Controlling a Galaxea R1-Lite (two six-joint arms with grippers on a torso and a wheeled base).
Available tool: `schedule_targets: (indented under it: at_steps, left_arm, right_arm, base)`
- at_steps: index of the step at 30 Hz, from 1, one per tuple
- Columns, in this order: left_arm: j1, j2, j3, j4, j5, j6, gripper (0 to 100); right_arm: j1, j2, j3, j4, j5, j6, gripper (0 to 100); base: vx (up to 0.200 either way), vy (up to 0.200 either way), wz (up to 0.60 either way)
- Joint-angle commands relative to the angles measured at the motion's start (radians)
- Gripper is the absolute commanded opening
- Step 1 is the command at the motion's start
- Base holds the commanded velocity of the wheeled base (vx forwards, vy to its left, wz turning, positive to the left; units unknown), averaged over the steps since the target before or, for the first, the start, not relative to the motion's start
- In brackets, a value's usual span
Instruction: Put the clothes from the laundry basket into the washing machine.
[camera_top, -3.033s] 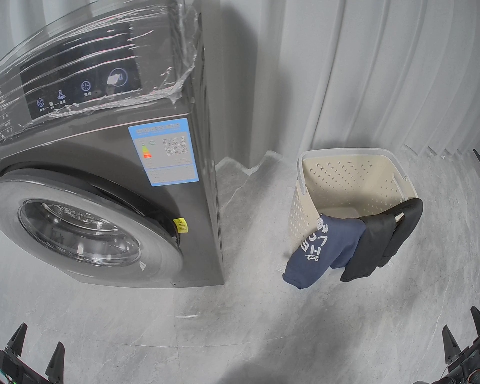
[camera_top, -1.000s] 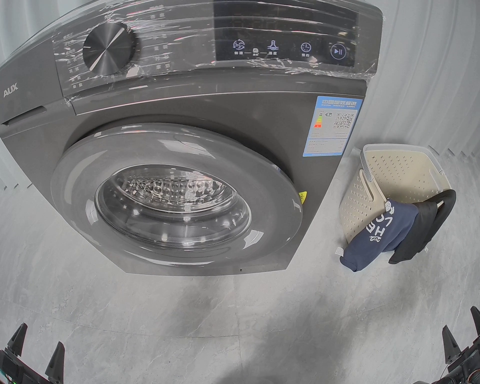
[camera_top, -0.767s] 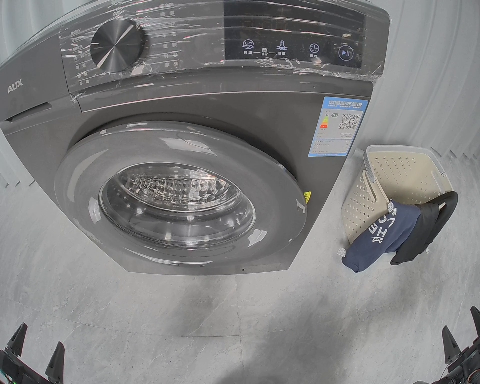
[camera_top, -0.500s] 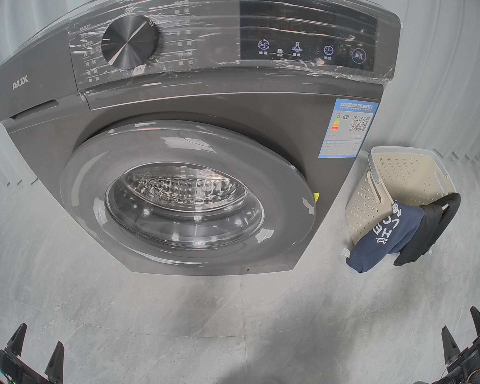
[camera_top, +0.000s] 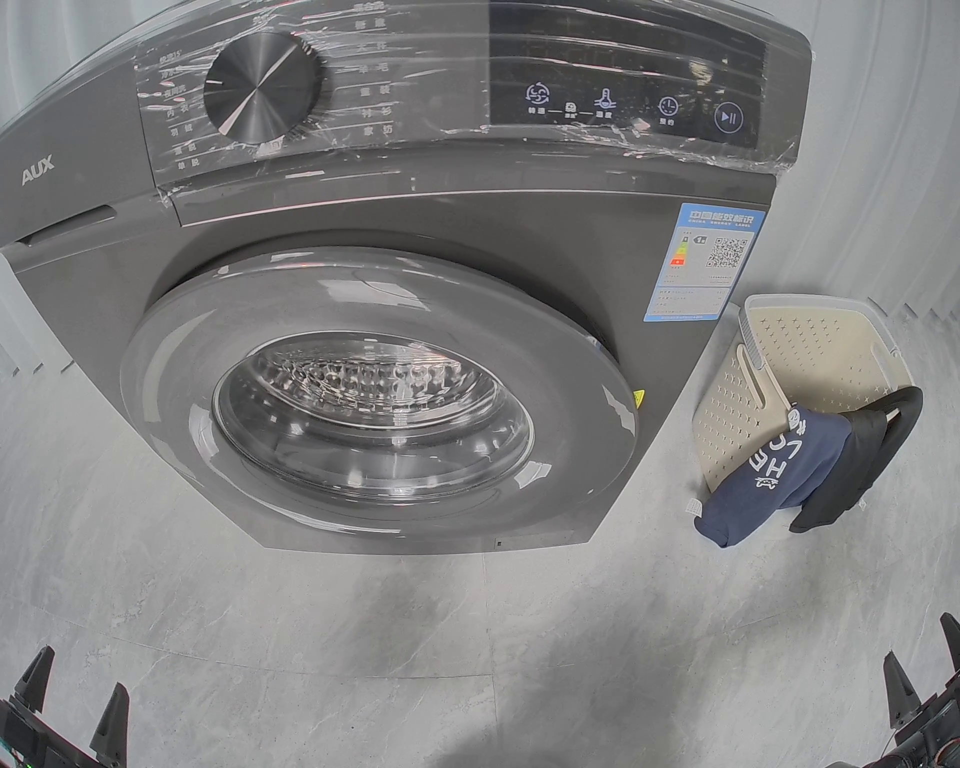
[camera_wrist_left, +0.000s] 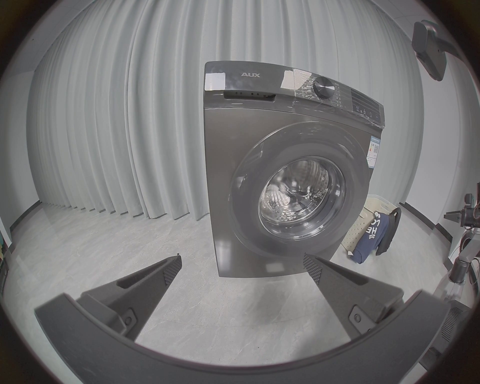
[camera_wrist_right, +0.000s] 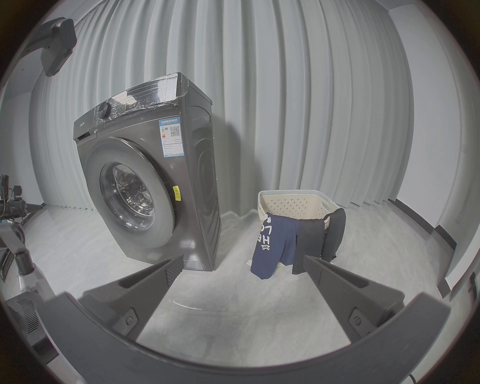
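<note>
The washing machine (camera_top: 420, 250), dark grey, is seen at centre-left on the pale floor (camera_top: 500, 640), w/ its round door (camera_top: 375, 410) shut flat against the front. The steel drum (camera_top: 375, 385) is seen thru the glass. Clear film is wrapped over the top panel, incl. the dial (camera_top: 262, 85) at far left and the touch display (camera_top: 630, 100) to its right. A blue label (camera_top: 705, 262) is stuck at the front's upper right corner, and a small yellow sticker (camera_top: 638, 398) just beside the door's right edge.

The laundry basket (camera_top: 722, 420), cream and perforated, is stood upright on the floor just right of the machine, by its right front corner. Two clothes are draped over its near rim and hang outside: a navy garment (camera_top: 775, 480) w/ white lettering on the left, and a black garment (camera_top: 850, 455) touching it on the right. The navy one's lower end is at approx. floor level; contact can't be told.

The left gripper (camera_top: 80, 672) is held low at near left and the right gripper (camera_top: 920, 640) at near right. Both are spread wide w/ nothing btw the fingers, and both are well apart from machine and basket. A pleated white curtain (camera_top: 880, 180) is hung behind.
</note>
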Motion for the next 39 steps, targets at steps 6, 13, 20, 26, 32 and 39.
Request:
schedule_targets:
  at_steps: [6, 13, 20, 26, 32, 39]
  left_arm:
    - [0.000, -0.012, 0.015, 0.000, 0.000, -0.001, 100]
    - [0.000, -0.012, 0.015, 0.000, 0.000, -0.001, 100]
    - [0.000, -0.012, 0.015, -0.002, 0.000, -0.001, 100]
    - [0.000, -0.012, 0.015, 0.000, 0.000, -0.001, 100]
    - [0.000, -0.012, 0.015, 0.000, 0.000, -0.002, 100]
    - [0.000, -0.012, 0.015, 0.000, 0.000, -0.002, 100]
  right_arm:
    - [0.000, -0.016, 0.016, 0.000, 0.001, 0.000, 100]
    - [0.000, -0.016, 0.016, 0.000, 0.001, 0.000, 100]
    - [0.000, -0.016, 0.016, -0.003, 0.001, 0.000, 100]
    - [0.000, -0.016, 0.016, -0.002, 0.001, 0.000, 100]
    - [0.000, -0.016, 0.016, -0.002, 0.001, 0.000, 100]
    - [0.000, -0.016, 0.016, 0.000, 0.001, 0.000, 100]
  base:
    - [0.000, 0.133, 0.00]
    - [0.000, 0.000, 0.00]
    - [0.000, 0.000, 0.26]
    - [0.000, 0.033, 0.00]
    - [0.000, 0.167, 0.00]
    - [0.000, 0.000, 0.09]
